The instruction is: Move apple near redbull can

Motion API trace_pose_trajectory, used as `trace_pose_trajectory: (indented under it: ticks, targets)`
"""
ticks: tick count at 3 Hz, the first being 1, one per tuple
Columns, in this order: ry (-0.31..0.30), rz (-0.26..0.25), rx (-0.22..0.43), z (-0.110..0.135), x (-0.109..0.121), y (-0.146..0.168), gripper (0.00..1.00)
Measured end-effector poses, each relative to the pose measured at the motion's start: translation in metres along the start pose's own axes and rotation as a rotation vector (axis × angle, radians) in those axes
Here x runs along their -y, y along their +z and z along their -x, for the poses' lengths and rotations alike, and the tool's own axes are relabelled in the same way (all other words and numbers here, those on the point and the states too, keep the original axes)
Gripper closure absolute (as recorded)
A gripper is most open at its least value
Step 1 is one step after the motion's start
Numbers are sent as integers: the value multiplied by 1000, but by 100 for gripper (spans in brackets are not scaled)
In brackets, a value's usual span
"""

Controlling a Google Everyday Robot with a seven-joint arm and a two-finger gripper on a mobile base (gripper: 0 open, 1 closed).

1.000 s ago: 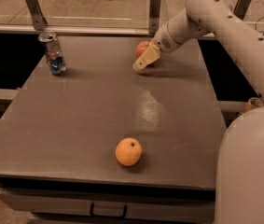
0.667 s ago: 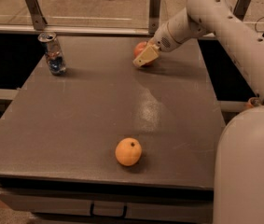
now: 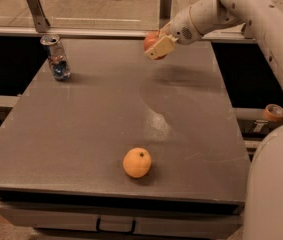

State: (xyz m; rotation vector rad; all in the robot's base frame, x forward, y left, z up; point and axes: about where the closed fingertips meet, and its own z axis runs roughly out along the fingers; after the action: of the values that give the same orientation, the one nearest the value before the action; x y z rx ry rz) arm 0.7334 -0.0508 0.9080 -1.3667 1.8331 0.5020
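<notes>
The reddish apple (image 3: 150, 42) is held in my gripper (image 3: 157, 46), lifted above the far right part of the grey table (image 3: 101, 114). The gripper's fingers are shut around the apple, and a cream-coloured finger (image 3: 162, 46) covers its right side. The redbull can (image 3: 56, 57), slim and silver with blue and red markings, stands upright at the far left of the table, well to the left of the gripper. My white arm (image 3: 231, 9) reaches in from the upper right.
A paler yellow-orange fruit (image 3: 137, 162) with a dark dot lies near the table's front edge. A roll of tape (image 3: 273, 112) sits on a rail to the right. A glass barrier and metal post (image 3: 35, 6) run behind the table.
The gripper has closed on the apple and lifted it off the table. The can and the yellow-orange fruit have not moved.
</notes>
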Motion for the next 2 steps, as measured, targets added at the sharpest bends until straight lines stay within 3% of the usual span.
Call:
trace_pose_trajectory:
  ticks: [1,2]
  targets:
    - [0,8,-4,-2,-1,5,100]
    - [0,8,-4,-2,-1,5,100]
